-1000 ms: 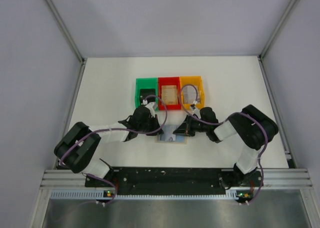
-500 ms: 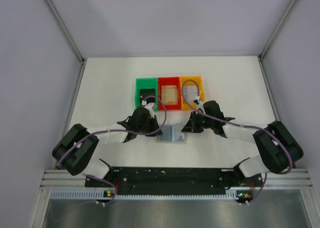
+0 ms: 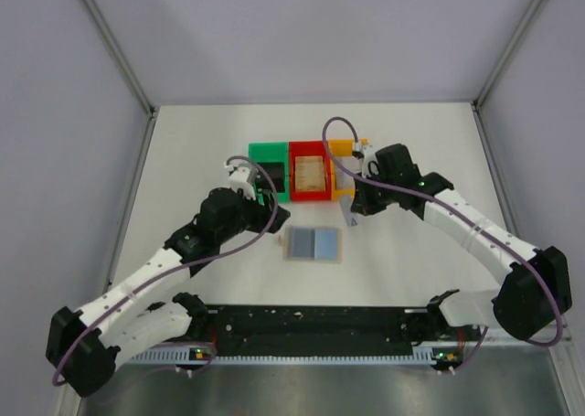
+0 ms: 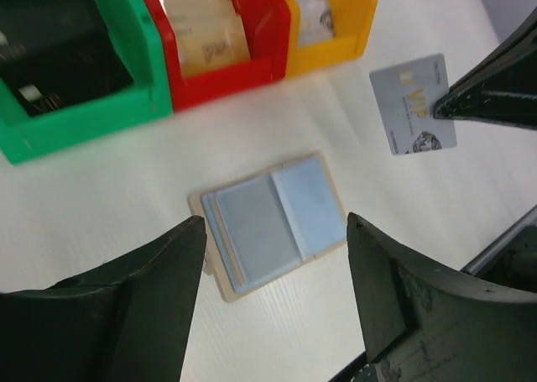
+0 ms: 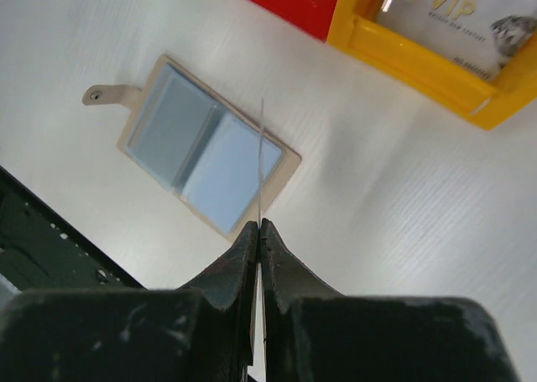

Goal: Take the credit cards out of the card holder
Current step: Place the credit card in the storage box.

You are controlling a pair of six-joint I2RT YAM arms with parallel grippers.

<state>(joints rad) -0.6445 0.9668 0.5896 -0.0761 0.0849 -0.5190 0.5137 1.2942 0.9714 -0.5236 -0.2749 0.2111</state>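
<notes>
From above, the card holder (image 3: 313,244) is lying open and flat on the table (image 3: 201,160), in front of the green bin (image 3: 268,151), red bin (image 3: 309,147) and yellow bin (image 3: 344,147). The left fingers (image 3: 271,217) are hanging just left of it, and the right fingers (image 3: 356,206) are hanging in front of the yellow bin.

In the left wrist view, the left fingers (image 4: 151,290) are standing wide apart with nothing between them, the holder (image 4: 268,222) showing on the table below the gap. To the right, a grey card (image 4: 411,105) is being held up in the air.

In the right wrist view, the right fingers (image 5: 243,256) are pinching that card (image 5: 261,159) edge-on, clear of the holder (image 5: 201,147) beneath.
</notes>
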